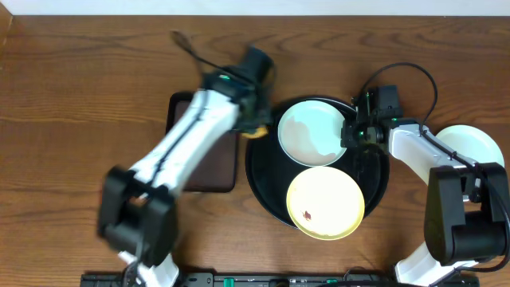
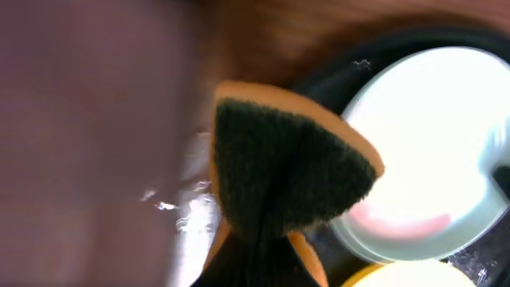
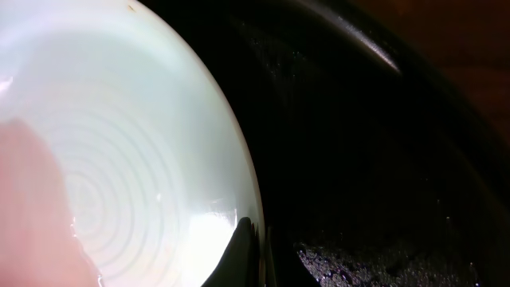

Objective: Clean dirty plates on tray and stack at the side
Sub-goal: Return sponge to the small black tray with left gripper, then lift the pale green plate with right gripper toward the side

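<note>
The tabletop [image 1: 80,80] is brown wood grain, pretty matt. The round black tray [image 1: 374,179] is glossy, with bright glints and fine specks on its floor. The mint plate [image 1: 311,131] is smooth and shiny with faint concentric rings, and the yellow plate [image 1: 325,201] looks smooth too. The sponge [image 2: 287,167] is orange foam with a rough dark scouring face.

Overhead: brown wood-grain tabletop [image 1: 72,96] fills nearly whole field, grain running left to right. Pale strip [image 1: 319,6] along far edge; wall or floor, cannot tell. Black bar [image 1: 263,281] along near edge, small green light on it. Rectangular dark brown tray [image 1: 223,163] left of centre. Lighting even, shadows soft. Wrist views: wood blurred, dim.
</note>
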`<action>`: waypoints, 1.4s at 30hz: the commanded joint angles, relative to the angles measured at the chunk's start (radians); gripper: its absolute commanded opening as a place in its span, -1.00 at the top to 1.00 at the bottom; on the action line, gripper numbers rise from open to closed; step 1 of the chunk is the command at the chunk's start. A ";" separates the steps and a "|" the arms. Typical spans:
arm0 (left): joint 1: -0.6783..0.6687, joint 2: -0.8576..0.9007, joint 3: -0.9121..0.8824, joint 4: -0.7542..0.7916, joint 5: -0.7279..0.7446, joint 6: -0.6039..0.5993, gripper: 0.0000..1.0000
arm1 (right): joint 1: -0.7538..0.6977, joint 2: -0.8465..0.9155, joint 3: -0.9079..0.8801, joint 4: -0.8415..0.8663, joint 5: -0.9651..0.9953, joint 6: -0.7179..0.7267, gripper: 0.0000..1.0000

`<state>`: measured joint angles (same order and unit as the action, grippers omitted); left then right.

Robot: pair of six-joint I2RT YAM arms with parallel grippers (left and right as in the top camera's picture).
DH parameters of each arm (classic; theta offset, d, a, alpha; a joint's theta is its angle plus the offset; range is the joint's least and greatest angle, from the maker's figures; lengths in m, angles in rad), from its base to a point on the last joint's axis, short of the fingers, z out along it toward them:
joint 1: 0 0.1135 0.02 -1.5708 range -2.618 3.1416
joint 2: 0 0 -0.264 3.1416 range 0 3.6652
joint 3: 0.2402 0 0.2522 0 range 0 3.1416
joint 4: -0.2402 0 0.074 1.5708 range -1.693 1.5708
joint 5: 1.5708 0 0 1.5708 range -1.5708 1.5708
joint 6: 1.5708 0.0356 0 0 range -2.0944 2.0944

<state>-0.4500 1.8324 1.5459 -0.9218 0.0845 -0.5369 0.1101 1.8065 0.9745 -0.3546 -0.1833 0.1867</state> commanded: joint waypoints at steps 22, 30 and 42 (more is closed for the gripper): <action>0.300 -0.088 -0.367 0.084 -0.093 0.192 0.21 | 0.198 -0.353 -0.020 -0.058 0.550 -0.130 0.98; 0.300 -0.088 -0.367 0.086 -0.093 0.192 -0.21 | 0.337 -0.446 -0.020 -0.061 0.794 -0.160 0.98; 0.300 -0.088 -0.367 0.087 -0.093 0.192 -0.60 | 0.545 -0.507 -0.020 -0.058 1.095 -0.284 0.98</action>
<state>-0.1539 1.7470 1.1740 -0.8326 0.0002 -0.3424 0.6079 1.3128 0.9543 -0.4183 0.8078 -0.0521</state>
